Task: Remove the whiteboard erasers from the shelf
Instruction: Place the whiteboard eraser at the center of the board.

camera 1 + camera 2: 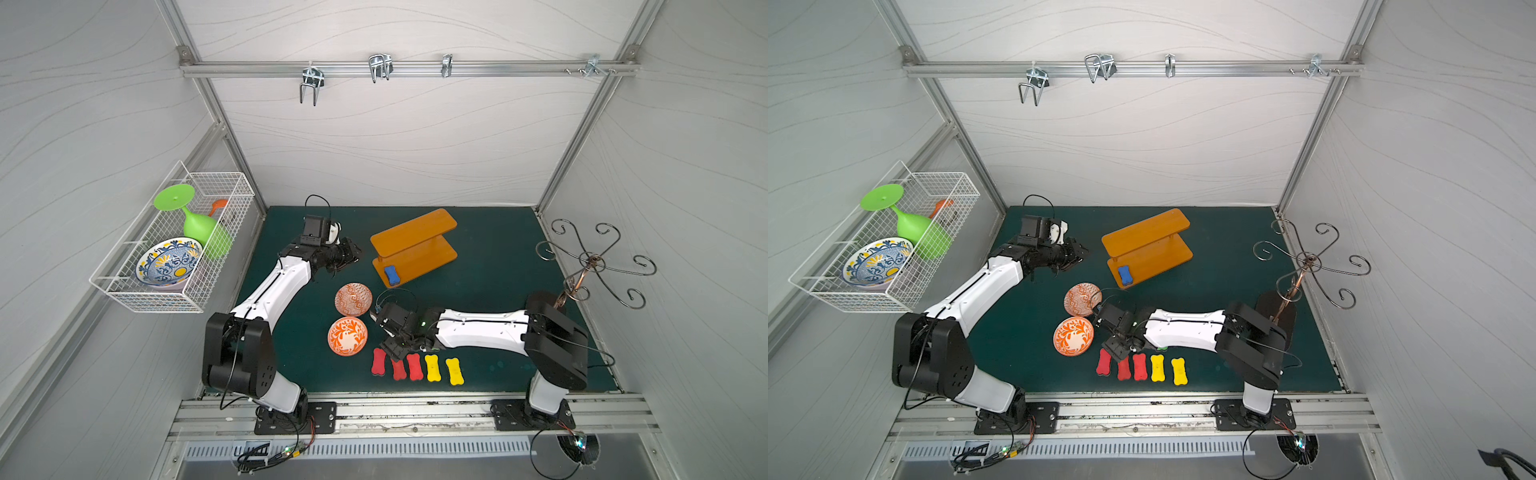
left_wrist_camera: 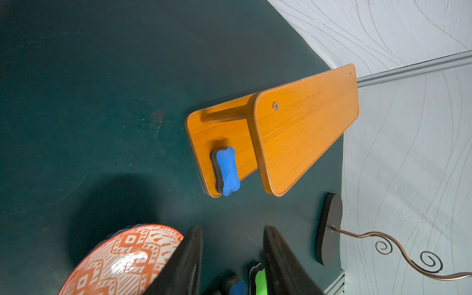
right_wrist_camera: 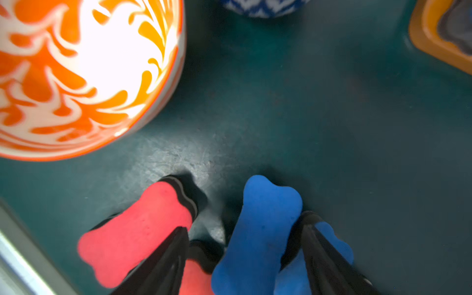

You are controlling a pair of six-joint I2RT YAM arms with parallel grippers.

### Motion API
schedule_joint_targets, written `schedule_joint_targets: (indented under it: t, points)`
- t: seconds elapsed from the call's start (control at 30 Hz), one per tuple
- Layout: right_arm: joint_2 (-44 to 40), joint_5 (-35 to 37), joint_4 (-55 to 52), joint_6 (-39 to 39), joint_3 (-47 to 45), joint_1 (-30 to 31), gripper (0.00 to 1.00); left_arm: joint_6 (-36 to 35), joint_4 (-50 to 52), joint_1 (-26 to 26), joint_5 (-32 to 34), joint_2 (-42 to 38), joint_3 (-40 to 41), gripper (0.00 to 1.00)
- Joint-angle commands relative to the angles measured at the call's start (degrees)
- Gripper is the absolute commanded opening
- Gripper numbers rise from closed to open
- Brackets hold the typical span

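Observation:
The orange-brown shelf (image 1: 413, 247) (image 2: 304, 132) stands at the back of the green mat. One blue whiteboard eraser (image 1: 391, 276) (image 2: 227, 171) lies at the end of its lower board; the top board is bare. Red erasers (image 1: 378, 362) and yellow erasers (image 1: 432, 368) lie in a row near the front edge. My right gripper (image 1: 395, 351) (image 3: 244, 222) hangs open over that row's left end, a blue eraser (image 3: 265, 229) lying loose between its fingers beside a red one (image 3: 135, 235). Left of the shelf, my left gripper (image 1: 353, 253) (image 2: 232, 228) is open and holds nothing. Near my right gripper lie a blue eraser (image 2: 237, 287) and a green one (image 2: 260, 281).
Two orange patterned bowls (image 1: 353, 299) (image 1: 347, 336) sit between the arms, close to the right gripper. A copper hook stand (image 1: 594, 262) rises at the right edge of the mat. A white wire basket (image 1: 124, 286) with a bowl and a green glass hangs on the left wall.

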State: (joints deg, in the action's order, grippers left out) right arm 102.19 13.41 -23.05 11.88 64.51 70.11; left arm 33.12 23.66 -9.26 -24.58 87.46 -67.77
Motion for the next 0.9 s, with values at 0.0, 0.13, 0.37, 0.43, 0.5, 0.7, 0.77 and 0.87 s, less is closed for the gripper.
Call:
schedule_joint_targets:
  t: [0.0, 0.13, 0.37, 0.43, 0.5, 0.7, 0.77, 0.87]
  points:
    - [1.16, 1.78, -3.12, -1.40, 1.14, 0.31, 0.76, -0.74, -1.60, 0.32, -0.83, -0.36, 0.11, 0.43]
    - [2.06, 2.10, -3.09, -1.67, 1.69, 0.31, 0.72, -0.74, -1.59, 0.38, -0.86, -0.36, 0.07, 0.43]
    - [3.87, 2.62, -3.58, -1.73, 2.94, 0.25, 0.56, -0.78, -1.51, 0.37, -0.74, -0.45, 0.05, 0.43]
    - [4.05, 2.69, -3.80, -1.51, 3.24, 0.21, 0.51, -0.87, -1.48, 0.47, -0.70, -0.42, 0.02, 0.43]
    - [3.70, 2.76, -3.77, -1.18, 3.29, -0.01, 0.48, -0.72, -1.58, 0.46, -0.79, -0.36, 0.08, 0.43]
    - [1.87, 3.89, -4.46, 2.72, 4.69, -0.73, 0.41, -0.71, -1.58, 0.58, -0.90, -0.27, 0.04, 0.43]
    - [1.44, 3.54, -4.25, 5.34, 5.18, -1.22, 0.40, -0.69, -1.61, 0.60, -0.89, -0.37, 0.08, 0.43]
    - [1.16, 4.08, -3.91, 10.53, 5.13, -1.38, 0.42, -0.69, -1.64, 0.64, -0.90, -0.47, 0.21, 0.43]
